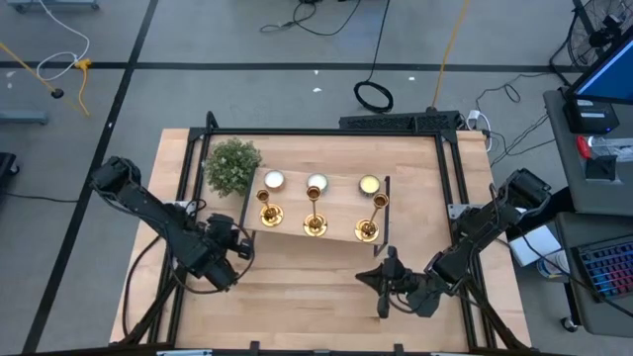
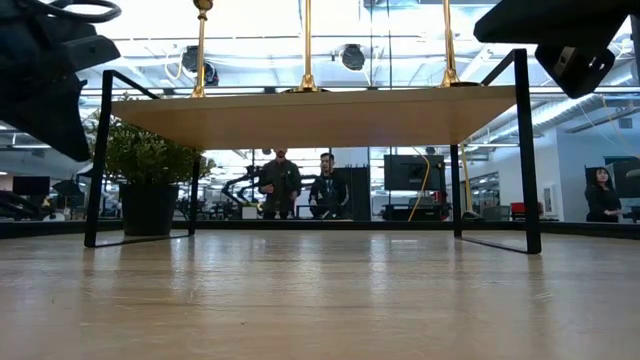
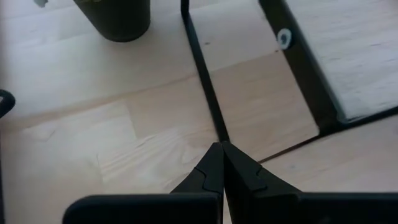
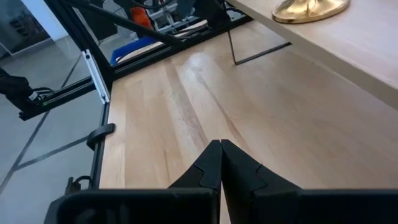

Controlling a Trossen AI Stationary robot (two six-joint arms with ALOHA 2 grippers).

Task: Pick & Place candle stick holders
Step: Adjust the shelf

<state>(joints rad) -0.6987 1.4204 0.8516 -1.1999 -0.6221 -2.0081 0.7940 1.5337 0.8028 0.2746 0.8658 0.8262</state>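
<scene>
Holders first: three gold candle stick holders stand upright in a row along the near edge of a small raised shelf, the left holder (image 1: 267,212), the middle holder (image 1: 315,223) and the right holder (image 1: 367,229). Each has its long axis vertical, flared base down on the board. Behind them on the same shelf (image 1: 336,210) sit three pale tealight candles (image 1: 316,183), and a bushy green plant (image 1: 232,165) stands at the shelf's left end.

Both tools are on the near side of the shelf, above the bare table (image 1: 297,287). The left tool (image 1: 243,249) has its fingers pressed together, holding nothing, and lies just in front of and a little left of the left holder. The right tool (image 1: 364,278) is likewise shut and empty, below the right holder and slightly nearer the table edge.

In my judgement the left arm is nearest the left holder and the right arm nearest the right holder, with the middle one between them. Any grasp calls for a tool to part its fingers, rise to shelf height and close sideways across a thin upright stem.
</scene>
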